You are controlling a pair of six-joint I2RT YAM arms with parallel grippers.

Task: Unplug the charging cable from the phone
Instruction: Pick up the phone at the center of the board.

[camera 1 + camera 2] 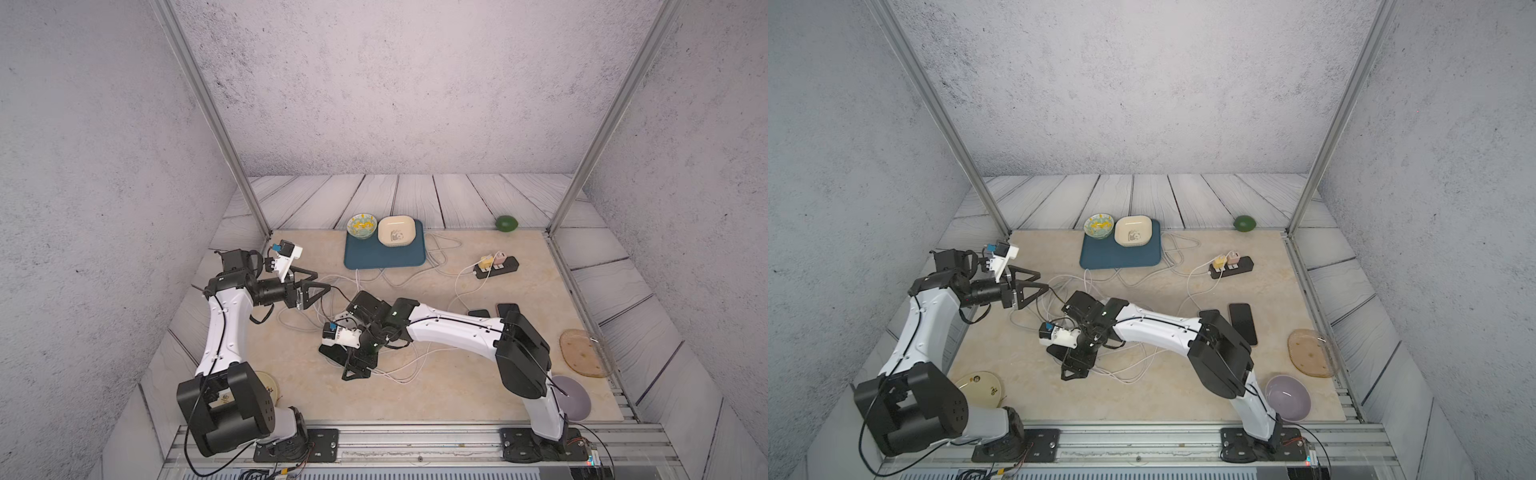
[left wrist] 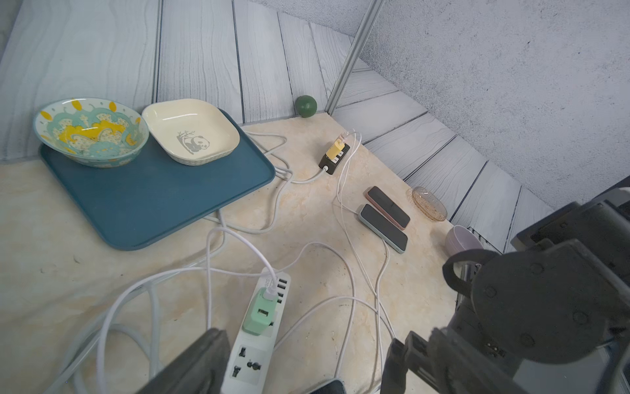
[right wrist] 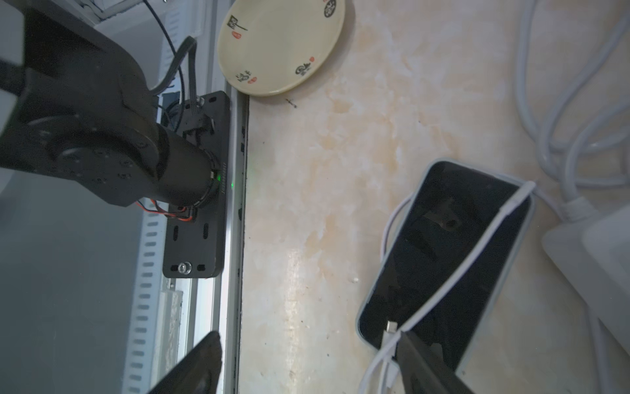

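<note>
A phone [image 3: 433,266] in a pale case lies screen up at mid-table. A white charging cable [image 3: 477,252] runs across its screen. The cable's plug [image 3: 388,336] rests on the screen near one short edge, its metal tip bare. My right gripper [image 3: 310,365] is low over that end and open, with one finger [image 3: 419,365] right beside the plug. In both top views the right gripper [image 1: 345,365] [image 1: 1068,365] hides part of the phone. My left gripper [image 1: 322,281] [image 2: 306,371] hangs open and empty above a white power strip [image 2: 254,348].
Loose white cables cover the middle. Two more phones [image 2: 383,227] [image 2: 388,206] lie to the right, near a black power strip [image 1: 496,266]. A blue tray [image 1: 386,257] with two bowls stands at the back. A plate [image 1: 978,388], a purple bowl [image 1: 1287,397] and an amber dish [image 1: 1310,353] sit near the edges.
</note>
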